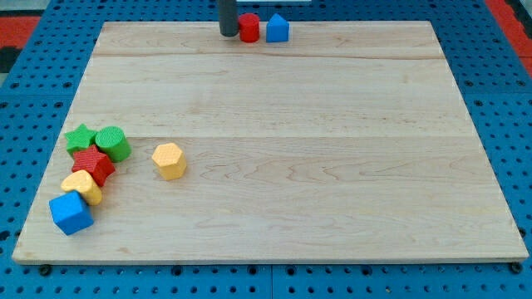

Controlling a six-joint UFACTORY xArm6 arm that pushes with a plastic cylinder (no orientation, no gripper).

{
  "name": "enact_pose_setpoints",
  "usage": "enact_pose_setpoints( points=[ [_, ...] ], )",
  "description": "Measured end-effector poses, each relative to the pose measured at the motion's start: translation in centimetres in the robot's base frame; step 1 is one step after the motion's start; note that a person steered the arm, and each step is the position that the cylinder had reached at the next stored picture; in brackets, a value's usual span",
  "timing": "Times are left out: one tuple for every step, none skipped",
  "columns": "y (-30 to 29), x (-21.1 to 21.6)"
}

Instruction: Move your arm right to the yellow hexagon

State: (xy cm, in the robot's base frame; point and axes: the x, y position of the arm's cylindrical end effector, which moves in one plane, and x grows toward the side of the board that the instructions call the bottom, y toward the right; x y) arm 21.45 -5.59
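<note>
**Ana:** Rod coming down from the view's top edge, and my tip (229,35) is sitting at the far top of the wooden desk (274,149), touching or just beside the left side of a red cylinder (249,27).

**Ben:** And a blue block with a peaked, house-like top (278,29) is standing just right of that red one. How is the tool looking?

**Ana:** It is a plain straight rod, so nothing is spreading, pressing together or pinching; it is holding nothing.

**Ben:** Where is the yellow hexagon (169,160) lying?

**Ana:** It is resting alone in the left half of the desk, below the middle, well apart from my tip, which is standing far up and a little to its right.

**Ben:** A cluster is crowding the left edge beside it.

**Ana:** Yes: a green star (81,137) and a green cylinder (111,143) are sitting side by side, a red star (93,165) is lying just under them, then a second yellow block (81,187), rounded, shape unclear, and a blue cube (70,213) at the bottom. The hexagon is sitting near the green cylinder but not touching it.
</note>
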Motion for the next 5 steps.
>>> enact_pose_setpoints(
  points=[
    [-0.3, 1.1],
    [-0.6, 7.2],
    [0.1, 16.8],
    [0.2, 23.3],
    [0.2, 29.1]
  ],
)
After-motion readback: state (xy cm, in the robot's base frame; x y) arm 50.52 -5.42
